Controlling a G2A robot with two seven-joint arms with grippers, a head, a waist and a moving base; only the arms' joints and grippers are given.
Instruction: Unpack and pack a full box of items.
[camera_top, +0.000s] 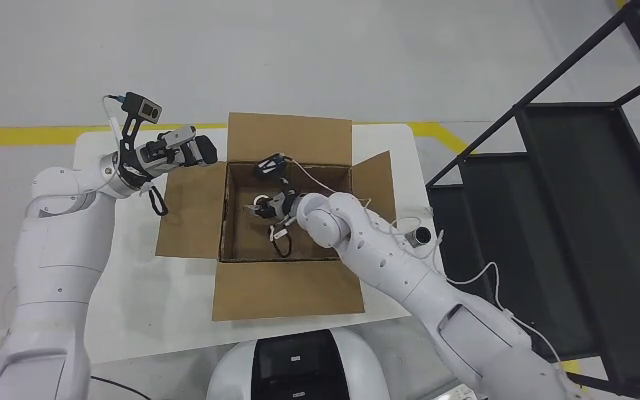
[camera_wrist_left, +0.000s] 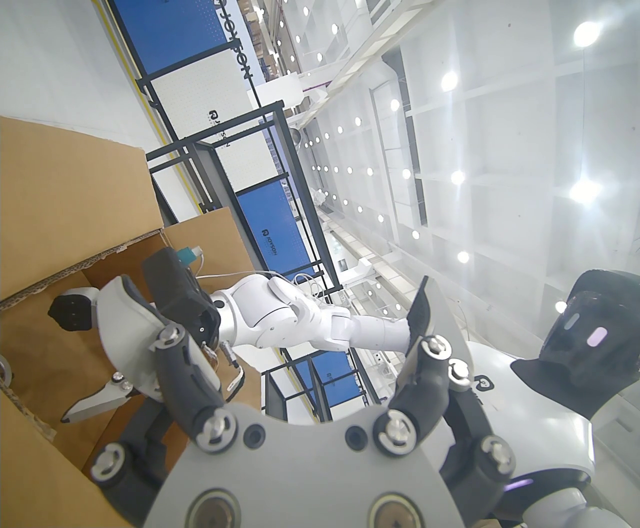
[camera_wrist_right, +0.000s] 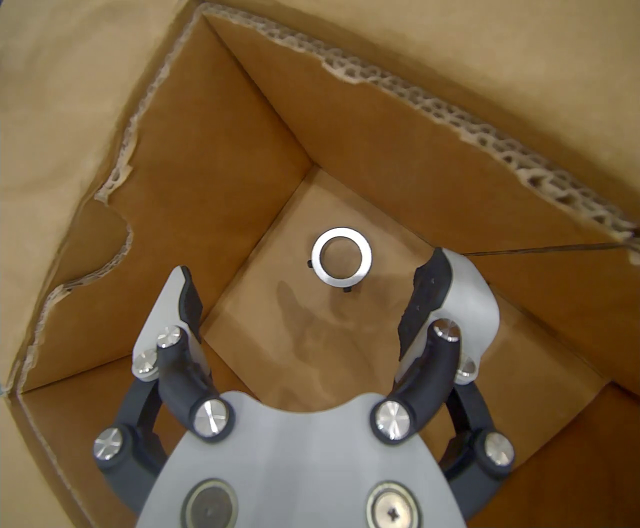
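White tabletop (camera_top: 165, 300) carrying an open cardboard box (camera_top: 290, 290), flaps spread outward. Right tool (camera_wrist_right: 300, 285) lowered inside the box, fingers spread wide, gripping nothing, hanging above the box floor. Left tool (camera_top: 208, 150) raised outside the box, over its left flap near the far corner, fingers likewise wide apart and empty. Metal ring (camera_wrist_right: 341, 256) lying flat on the box floor near a corner, just beyond the right tool's fingertips, untouched.
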